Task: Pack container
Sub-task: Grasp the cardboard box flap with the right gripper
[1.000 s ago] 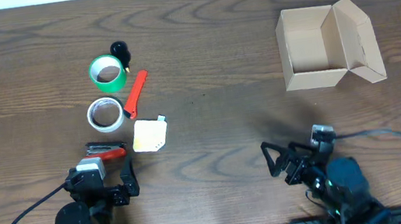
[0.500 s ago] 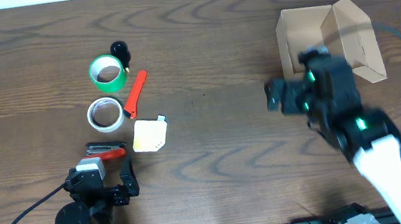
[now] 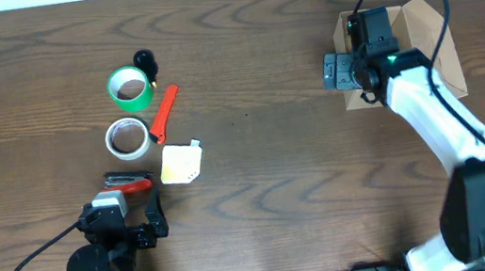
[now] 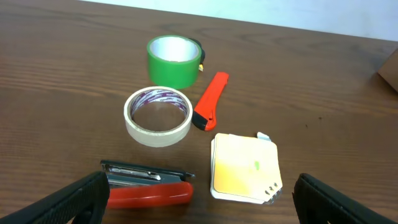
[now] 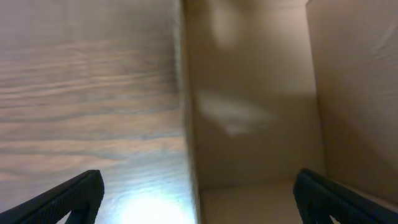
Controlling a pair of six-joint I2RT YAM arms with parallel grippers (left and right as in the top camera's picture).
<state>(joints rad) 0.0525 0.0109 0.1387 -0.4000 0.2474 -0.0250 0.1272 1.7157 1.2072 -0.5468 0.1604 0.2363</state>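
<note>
Dark, wavy-grained wooden table (image 3: 254,153): both grippers spread wide and empty, cardboard box at 2 o'clock.

Nearest, at 7 o'clock, the left gripper (image 4: 200,202) stands fully spread with nothing between its black fingers. Just beyond it lie a glossy red stapler (image 4: 146,186) and, at the stapler's 3 o'clock, a round-cornered pad of yellow sticky notes (image 4: 244,169). Farther on come a cream ring of masking tape (image 4: 157,115), a slim orange utility knife (image 4: 210,101) and a green tape roll (image 4: 174,61). At 2 o'clock sits the matte tan cardboard box (image 3: 435,51), its flaps open. The right gripper (image 5: 199,196) hangs over the box's left wall, equally wide and gripping nothing, one finger above bare wood and the other above the smooth inner cardboard.
</note>
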